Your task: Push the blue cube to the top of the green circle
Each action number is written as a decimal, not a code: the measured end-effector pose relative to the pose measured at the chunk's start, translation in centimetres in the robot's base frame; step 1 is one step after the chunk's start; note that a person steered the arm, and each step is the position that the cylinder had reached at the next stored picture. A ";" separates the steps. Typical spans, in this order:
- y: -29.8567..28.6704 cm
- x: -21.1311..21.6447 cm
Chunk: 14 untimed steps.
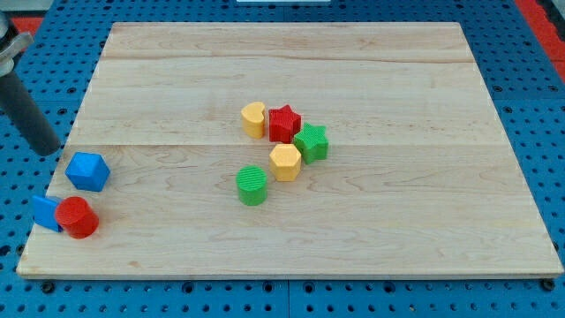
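- My tip (48,150): end of the dark rod at the view's far left, just up-left of the blue cube (87,170), near it, contact not clear.
- End effector is a bare rod, nothing to open or close, holds nothing.
- Blue cube sits at the tabletop's left edge, well apart from the green circle (252,185).
- Below it: a small blue block (44,213), shape unclear, touching a red cylinder (78,217).
- Progress: hardly begun I'd say; cube has to cross right and end above the circle.
- Centre cluster: yellow heart (253,118), red star (284,123), yellow hexagon (285,162), green star (312,142), crowding the spot above the circle, may get bumped.
- Tabletop (397,221): pale wood planks, right half bare.
- Around it: blue pegboard (530,71) with holes.
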<state>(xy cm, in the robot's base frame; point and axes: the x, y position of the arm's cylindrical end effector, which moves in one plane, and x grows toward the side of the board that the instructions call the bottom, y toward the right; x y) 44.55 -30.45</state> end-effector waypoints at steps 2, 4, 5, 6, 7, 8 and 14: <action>4.8 4.6; 9.5 5.5; 8.8 8.0; 8.8 7.9; 8.8 6.6; 11.3 5.4; 17.2 6.5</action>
<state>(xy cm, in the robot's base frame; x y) 51.02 -13.21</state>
